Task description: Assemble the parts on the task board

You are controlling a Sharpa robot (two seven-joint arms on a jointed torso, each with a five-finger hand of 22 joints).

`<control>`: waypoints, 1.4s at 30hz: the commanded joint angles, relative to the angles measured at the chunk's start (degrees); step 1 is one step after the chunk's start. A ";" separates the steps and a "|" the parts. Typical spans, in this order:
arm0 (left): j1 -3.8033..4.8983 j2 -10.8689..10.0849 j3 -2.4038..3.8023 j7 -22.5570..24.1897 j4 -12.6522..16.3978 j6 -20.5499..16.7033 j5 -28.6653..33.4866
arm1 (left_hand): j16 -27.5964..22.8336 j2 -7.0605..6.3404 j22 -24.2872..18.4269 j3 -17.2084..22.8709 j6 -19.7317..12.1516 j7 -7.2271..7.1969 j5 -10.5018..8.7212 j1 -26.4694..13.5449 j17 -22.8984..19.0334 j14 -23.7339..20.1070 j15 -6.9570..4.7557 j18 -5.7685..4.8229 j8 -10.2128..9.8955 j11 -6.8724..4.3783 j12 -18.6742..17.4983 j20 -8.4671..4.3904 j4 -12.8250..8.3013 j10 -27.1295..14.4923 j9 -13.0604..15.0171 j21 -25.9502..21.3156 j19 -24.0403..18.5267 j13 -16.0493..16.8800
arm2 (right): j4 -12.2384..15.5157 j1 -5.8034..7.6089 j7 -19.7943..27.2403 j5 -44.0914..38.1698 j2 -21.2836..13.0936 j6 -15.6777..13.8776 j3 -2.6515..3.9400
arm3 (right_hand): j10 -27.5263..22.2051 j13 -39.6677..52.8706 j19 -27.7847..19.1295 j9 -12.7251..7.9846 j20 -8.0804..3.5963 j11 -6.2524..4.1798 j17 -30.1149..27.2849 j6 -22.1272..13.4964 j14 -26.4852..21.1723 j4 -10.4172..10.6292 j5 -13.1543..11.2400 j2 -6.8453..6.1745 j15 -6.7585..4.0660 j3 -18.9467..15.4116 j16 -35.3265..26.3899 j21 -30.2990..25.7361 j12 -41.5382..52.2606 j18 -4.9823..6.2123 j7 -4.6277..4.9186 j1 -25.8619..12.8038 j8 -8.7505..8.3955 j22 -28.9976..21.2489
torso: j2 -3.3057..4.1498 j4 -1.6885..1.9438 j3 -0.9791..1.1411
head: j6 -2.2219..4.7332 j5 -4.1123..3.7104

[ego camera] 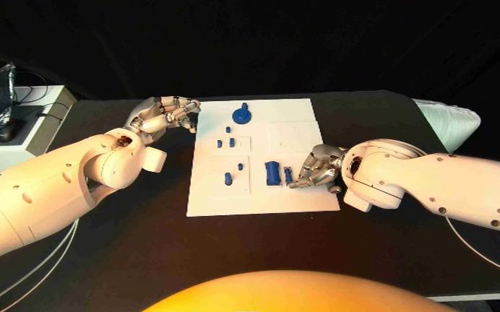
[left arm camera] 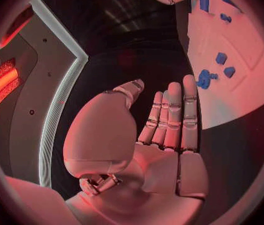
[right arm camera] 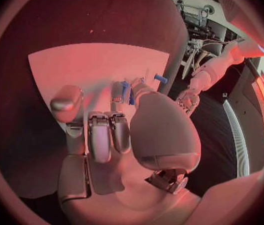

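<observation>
The white task board (ego camera: 297, 200) lies flat in the middle of the black counter (ego camera: 125, 254), squarely before the robot, likely so both arms can reach it from either side. The right robot hand (ego camera: 316, 169) rests at the board's right near part, its fingers curled down beside a tall blue part (ego camera: 272, 173) and touching or pinching a smaller blue piece (ego camera: 287, 175) just right of it; whether it truly grips that piece I cannot tell, since the fingers hide the contact, though the right wrist view shows blue bits (right arm camera: 126, 91) right at the fingertips (right arm camera: 117, 91), which suggests a seating or pick-up step in hand. The left robot hand (ego camera: 167, 115) hovers at the board's far left edge with fingers apart and nothing in it, apparently waiting clear of the work. Counting the blue parts in the head view: one round knobbed part (ego camera: 242, 115) at the far side, two small pegs (ego camera: 225, 141) in the middle left block and one just beyond it, two pegs (ego camera: 233, 173) in the near left block, and the tall part with its small neighbour, eight in all, if none is hidden.
</observation>
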 commanded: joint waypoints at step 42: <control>-0.06 0.04 0.03 0.04 0.09 0.93 -0.29 | 0.18 0.62 -0.10 -0.19 -0.38 0.10 -0.13 0.21 -0.06 -0.01 0.05 0.30 0.11 0.05 -0.17 -0.03 0.53 -0.53 -0.14 -0.40 0.37 -0.08 | -6.75 -1.33 -0.38 -2.88 4.60 -0.14 0.00 | 5.80 14.83 0.15 2.92 -0.96 -0.95 13.80 -1.83 5.77 -0.45 -1.39 1.16 -0.87 1.84 -0.01 -0.26 0.74 -0.40 -0.89 3.34 3.70 0.36 | -0.01 0.02 -0.07 | -0.38 0.33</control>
